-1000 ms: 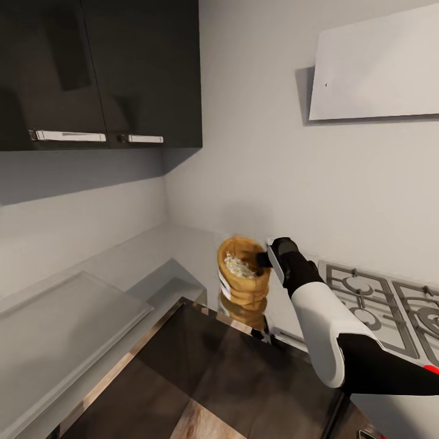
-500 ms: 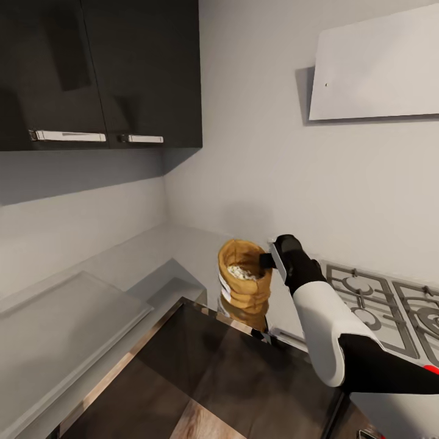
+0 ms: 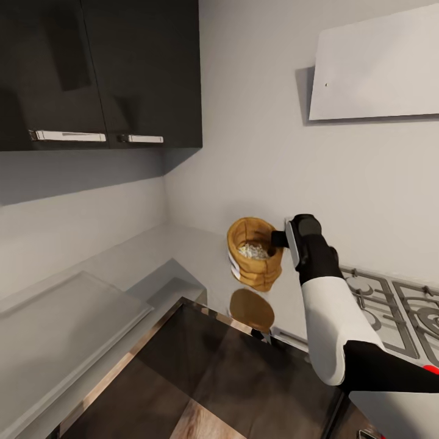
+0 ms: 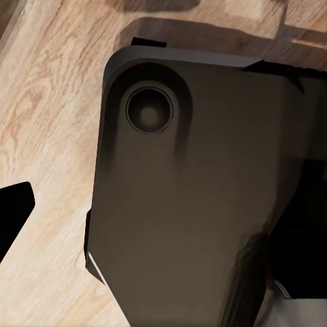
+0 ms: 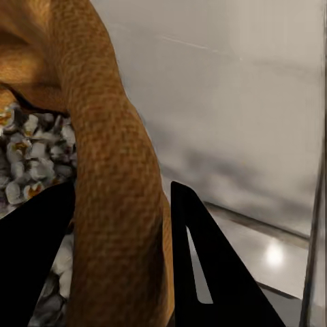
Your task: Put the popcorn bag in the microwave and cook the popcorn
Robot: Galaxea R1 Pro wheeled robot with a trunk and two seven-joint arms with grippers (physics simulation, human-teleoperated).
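The popcorn bag (image 3: 256,258), a tan burlap sack with white popped kernels showing inside, hangs in the air above the glossy grey countertop (image 3: 195,256), which mirrors its underside. My right gripper (image 3: 283,239) is shut on the bag's rolled rim at its right side. In the right wrist view the rim (image 5: 112,204) runs between the two black fingers (image 5: 204,266), with popcorn (image 5: 30,146) beside it. Over the wooden floor, the left gripper (image 4: 163,225) hangs with its dark fingers far apart and nothing between them. The microwave is out of view.
A steel gas hob (image 3: 390,311) with grates lies right of the bag, under my right arm. Dark wall cabinets (image 3: 97,73) hang at upper left, and a white hood (image 3: 378,67) at upper right. A pale slab (image 3: 61,323) lies on the left counter run.
The right gripper has risen and shifted right with the popcorn bag. The bag has come off the countertop and hangs above its own reflection.
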